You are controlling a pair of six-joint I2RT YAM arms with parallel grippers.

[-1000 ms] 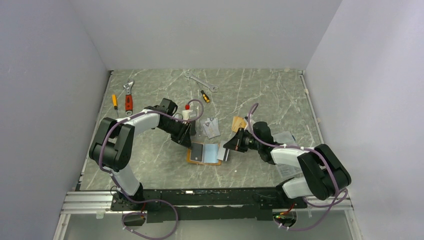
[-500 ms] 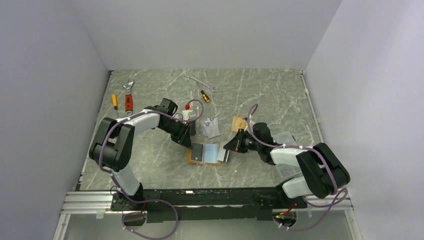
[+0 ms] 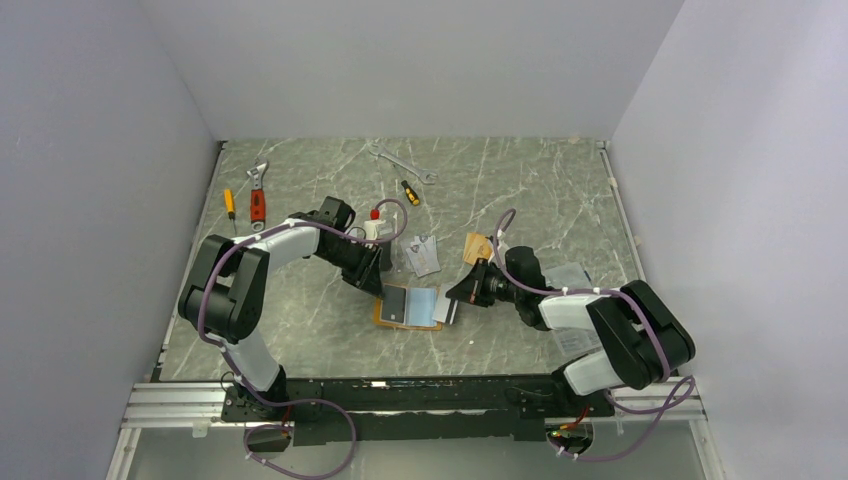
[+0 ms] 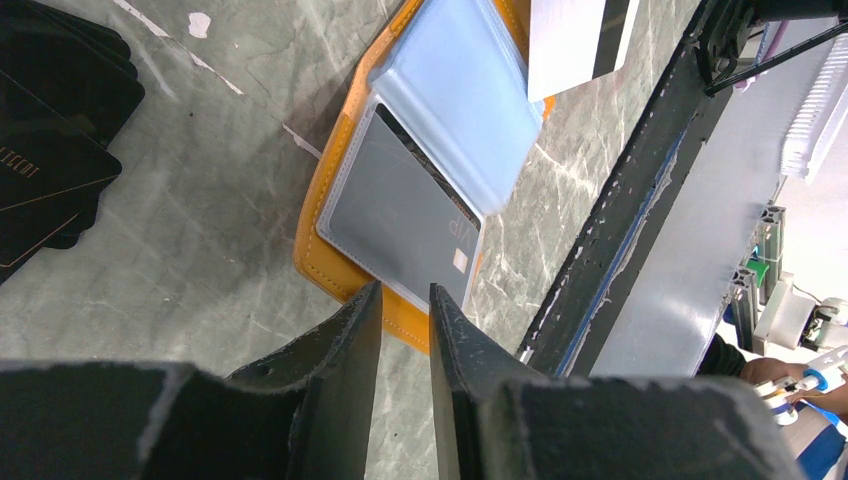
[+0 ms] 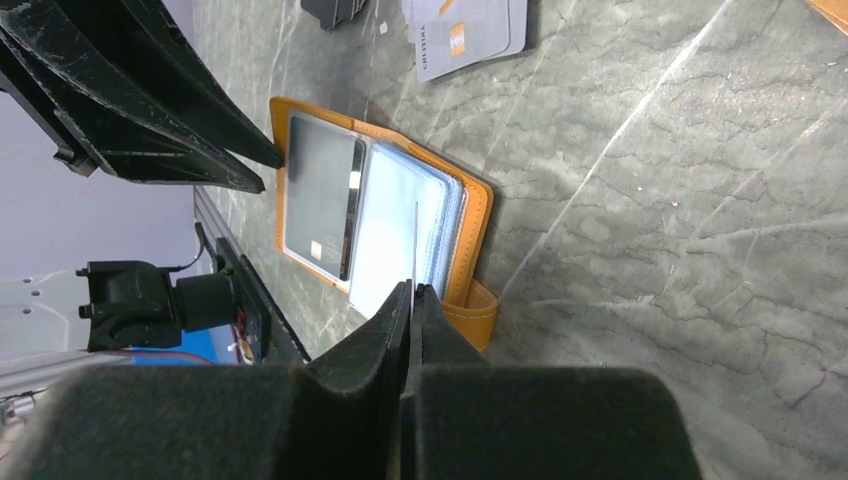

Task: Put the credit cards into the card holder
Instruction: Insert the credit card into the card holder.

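Little has shifted over the last second: only the right arm's elbow has drifted and the left fingers have narrowed a touch. The credit card (image 5: pixel 415 245), thin stiff plastic seen edge-on, is clamped in the right gripper (image 5: pixel 411 288) at the right-hand pages of the open card holder (image 3: pixel 408 307), mid-table. Glossy clear pockets (image 4: pixel 455 90) fan up from its orange leather-like cover. The left gripper (image 4: pixel 402 297), slightly parted and gripping nothing, stands at the cover's edge. I'd tilt the card flatter, aim a corner into a pocket mouth, and keep the cover pinned. Spare grey cards (image 3: pixel 423 255) lie beyond on the marble table (image 3: pixel 560 200).
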